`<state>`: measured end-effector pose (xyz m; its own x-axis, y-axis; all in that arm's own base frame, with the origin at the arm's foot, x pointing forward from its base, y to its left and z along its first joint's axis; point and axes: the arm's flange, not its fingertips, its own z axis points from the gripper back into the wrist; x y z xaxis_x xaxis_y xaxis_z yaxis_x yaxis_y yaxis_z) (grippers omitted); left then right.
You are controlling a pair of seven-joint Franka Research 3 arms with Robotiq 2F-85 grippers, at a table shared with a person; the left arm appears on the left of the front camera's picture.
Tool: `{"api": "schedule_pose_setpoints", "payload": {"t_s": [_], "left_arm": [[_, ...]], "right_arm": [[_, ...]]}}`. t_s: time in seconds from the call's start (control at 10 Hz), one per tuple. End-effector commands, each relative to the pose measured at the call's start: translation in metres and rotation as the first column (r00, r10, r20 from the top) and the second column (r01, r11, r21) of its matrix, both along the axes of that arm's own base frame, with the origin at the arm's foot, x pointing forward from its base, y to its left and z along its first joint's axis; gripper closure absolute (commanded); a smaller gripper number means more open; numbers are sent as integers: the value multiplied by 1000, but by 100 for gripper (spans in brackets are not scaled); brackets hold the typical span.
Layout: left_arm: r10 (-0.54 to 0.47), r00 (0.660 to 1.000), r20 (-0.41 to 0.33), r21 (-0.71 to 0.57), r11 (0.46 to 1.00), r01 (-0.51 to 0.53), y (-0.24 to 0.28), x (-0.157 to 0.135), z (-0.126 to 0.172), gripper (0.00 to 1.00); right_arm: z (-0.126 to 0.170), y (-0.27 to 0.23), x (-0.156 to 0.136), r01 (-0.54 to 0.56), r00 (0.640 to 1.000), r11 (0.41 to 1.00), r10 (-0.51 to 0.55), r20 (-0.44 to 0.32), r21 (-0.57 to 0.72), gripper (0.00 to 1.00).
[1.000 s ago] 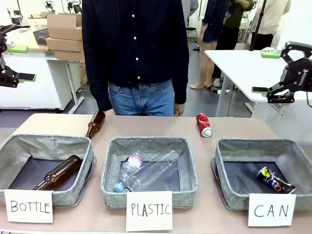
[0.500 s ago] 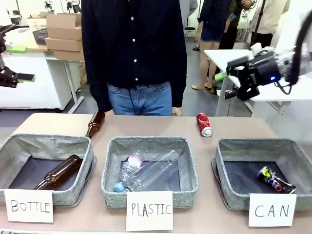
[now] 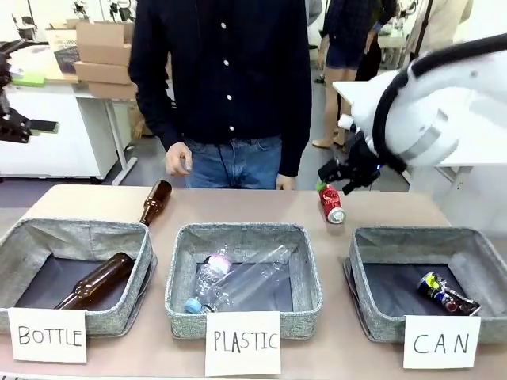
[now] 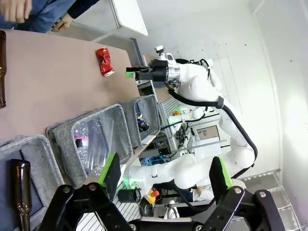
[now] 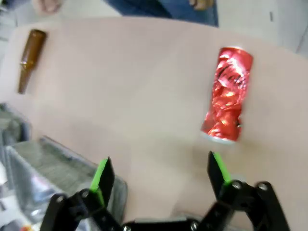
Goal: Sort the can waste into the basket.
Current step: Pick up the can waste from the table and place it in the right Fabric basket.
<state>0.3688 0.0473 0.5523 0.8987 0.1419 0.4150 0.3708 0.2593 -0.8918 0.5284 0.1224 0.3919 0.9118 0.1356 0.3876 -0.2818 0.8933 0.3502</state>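
Observation:
A dented red can lies on the table behind the grey basket carded "CAN". A dark printed can lies inside that basket. My right gripper hangs open just above the red can, fingers pointing down. In the right wrist view the red can lies ahead of the open gripper, up and to the right, with nothing between the green pads. My left gripper stays open at the far left, off the table. The left wrist view shows that gripper open and the red can far off.
A person stands at the far edge with a hand raised. A brown bottle lies on the table behind the "BOTTLE" basket, which holds another bottle. The "PLASTIC" basket holds clear bottles.
My right arm has swung in from the far right and come down over the red can. The person's hand has come up. The left arm has not moved.

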Motion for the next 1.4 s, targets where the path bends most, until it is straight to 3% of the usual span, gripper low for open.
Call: {"api": "schedule_pose_setpoints", "payload": {"t_s": [0.0, 0.2, 0.3, 0.4, 0.8, 1.3], "left_arm": [[7, 1000, 18, -14, 1000, -7, -1, -2, 1, 4], [7, 1000, 18, -14, 1000, -7, -1, -2, 1, 4], [7, 1000, 18, -14, 1000, -7, -1, -2, 1, 4], [7, 1000, 18, -14, 1000, -7, -1, -2, 1, 4], [7, 1000, 18, -14, 1000, -7, -1, -2, 1, 4], [7, 1000, 18, -14, 1000, -7, -1, -2, 1, 4]], "right_arm": [[16, -6, 1, -29, 999, 1000, 29, 23, 2, 0], [-1, 0, 0, 2, 1000, 1000, -2, -2, 0, 0], [-7, 2, 10, 106, 994, 980, -101, 37, -167, 0], [-15, 7, 22, 124, 992, 963, -112, 64, -240, 0], [-37, 19, 68, 77, 996, 952, -89, -27, -296, 0], [-65, 31, 89, 108, 989, 936, -135, -59, -335, 0]]}}
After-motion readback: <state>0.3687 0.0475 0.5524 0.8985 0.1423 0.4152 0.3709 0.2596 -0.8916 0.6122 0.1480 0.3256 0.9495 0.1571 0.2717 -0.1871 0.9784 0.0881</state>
